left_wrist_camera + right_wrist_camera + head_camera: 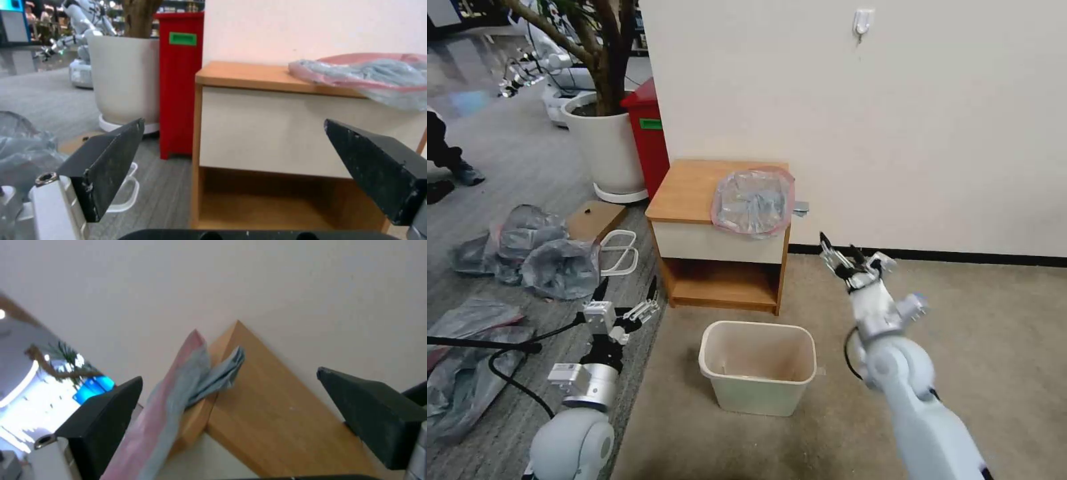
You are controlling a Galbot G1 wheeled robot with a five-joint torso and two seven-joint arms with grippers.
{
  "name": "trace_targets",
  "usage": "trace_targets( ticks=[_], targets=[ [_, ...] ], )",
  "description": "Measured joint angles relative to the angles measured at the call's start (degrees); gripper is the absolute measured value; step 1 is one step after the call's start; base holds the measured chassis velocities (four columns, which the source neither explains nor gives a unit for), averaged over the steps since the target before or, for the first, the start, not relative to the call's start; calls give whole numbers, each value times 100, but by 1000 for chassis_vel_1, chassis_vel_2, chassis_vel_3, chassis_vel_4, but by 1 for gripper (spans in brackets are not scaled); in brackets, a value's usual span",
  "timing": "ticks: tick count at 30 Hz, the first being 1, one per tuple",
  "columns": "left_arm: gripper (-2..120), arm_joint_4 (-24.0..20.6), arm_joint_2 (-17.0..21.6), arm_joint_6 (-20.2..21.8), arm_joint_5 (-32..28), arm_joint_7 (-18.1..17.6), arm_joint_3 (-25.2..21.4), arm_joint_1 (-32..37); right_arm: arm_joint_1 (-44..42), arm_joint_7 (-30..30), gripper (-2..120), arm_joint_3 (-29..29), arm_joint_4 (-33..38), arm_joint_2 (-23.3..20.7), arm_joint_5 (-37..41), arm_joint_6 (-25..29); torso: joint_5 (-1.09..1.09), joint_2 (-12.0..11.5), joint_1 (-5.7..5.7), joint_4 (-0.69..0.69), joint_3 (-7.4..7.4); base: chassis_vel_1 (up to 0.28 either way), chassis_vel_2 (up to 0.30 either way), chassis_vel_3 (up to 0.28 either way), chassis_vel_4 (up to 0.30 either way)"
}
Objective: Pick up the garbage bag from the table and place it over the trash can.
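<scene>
Still approach step: garbage bag (754,201) untouched on worktop (684,190). Right pincer (844,255) spread at bag's 4 o'clock, needs rim grab; left pincer (627,290) spread, low. Trash can (758,367) unlined.

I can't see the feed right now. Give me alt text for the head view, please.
A garbage bag with a pink rim lies on the right side of a small wooden table against the wall, with an empty cream trash can on the carpet in front. The right gripper is open, raised right of the table; the left gripper is open, low at left.
</scene>
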Motion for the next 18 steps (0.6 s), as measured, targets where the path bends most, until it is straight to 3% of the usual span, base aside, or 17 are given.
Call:
trace_targets(
  ticks=[10,18],
  targets=[
    [100,143,-118,-60,106,7,-204,34,1191,200,100,-356,-1473,292,1045,168,0,0,0,-1,0,0,0,0,0],
    [100,150,-242,-81,116,-9,-222,125,1428,238,100,-375,-1762,539,1284,165,0,0,0,-1,0,0,0,0,0]
  ],
)
